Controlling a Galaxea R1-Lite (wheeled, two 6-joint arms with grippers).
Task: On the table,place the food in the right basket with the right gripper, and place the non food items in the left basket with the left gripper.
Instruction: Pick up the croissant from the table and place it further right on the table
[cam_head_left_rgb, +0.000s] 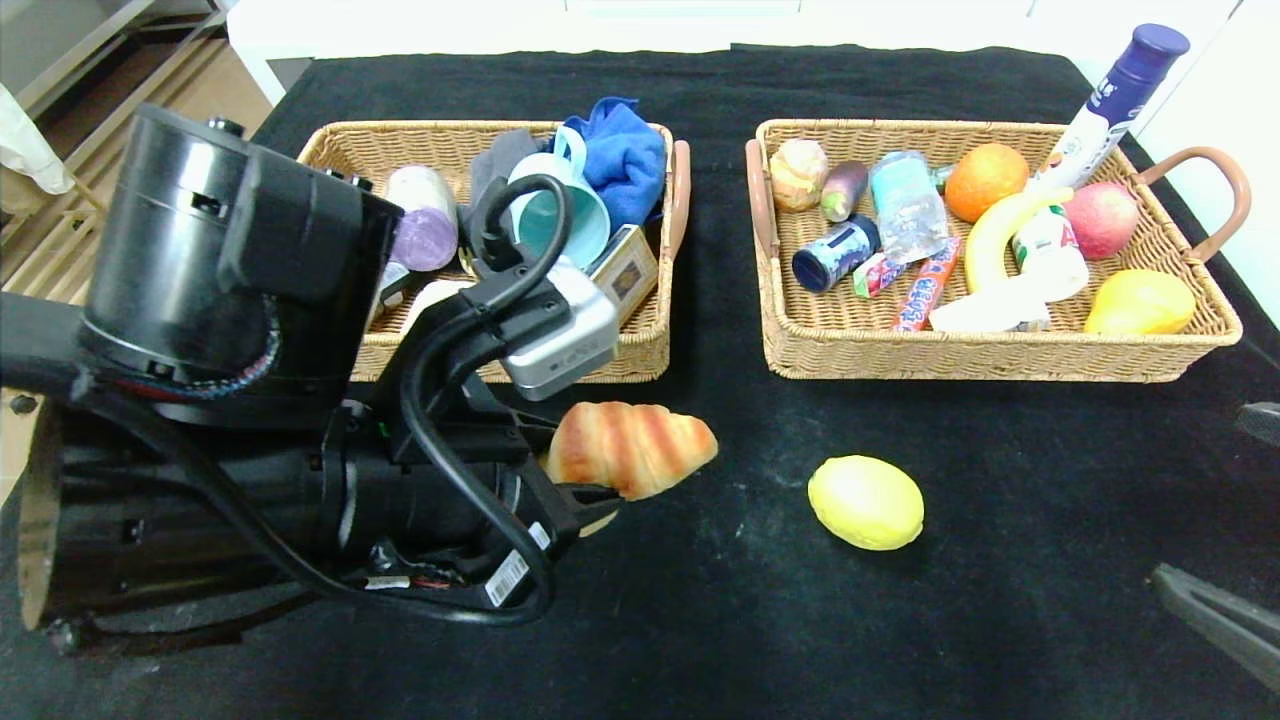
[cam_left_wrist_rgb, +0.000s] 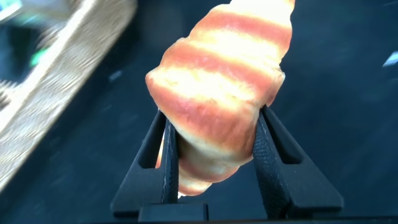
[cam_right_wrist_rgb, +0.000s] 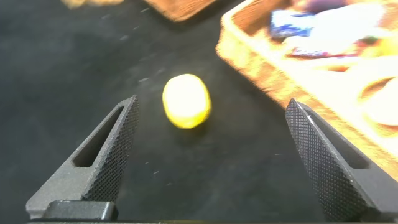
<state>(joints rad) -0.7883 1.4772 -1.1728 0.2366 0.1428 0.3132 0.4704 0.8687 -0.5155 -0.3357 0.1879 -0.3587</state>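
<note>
lemon (cam_head_left_rgb: 866, 502) is lying loose on the table (cam_head_left_rgb: 700, 620), left of and beyond the wide-open right gripper (cam_right_wrist_rgb: 211, 155); croissant (cam_head_left_rgb: 630, 447) is clamped in the left gripper (cam_left_wrist_rgb: 214, 168).

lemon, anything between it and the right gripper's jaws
Nothing visible. The lemon lies alone on bare black cloth of the table, straight ahead of the right gripper, whose jaws stand wide open. The right basket sits off to one side, beyond the lemon.
</note>
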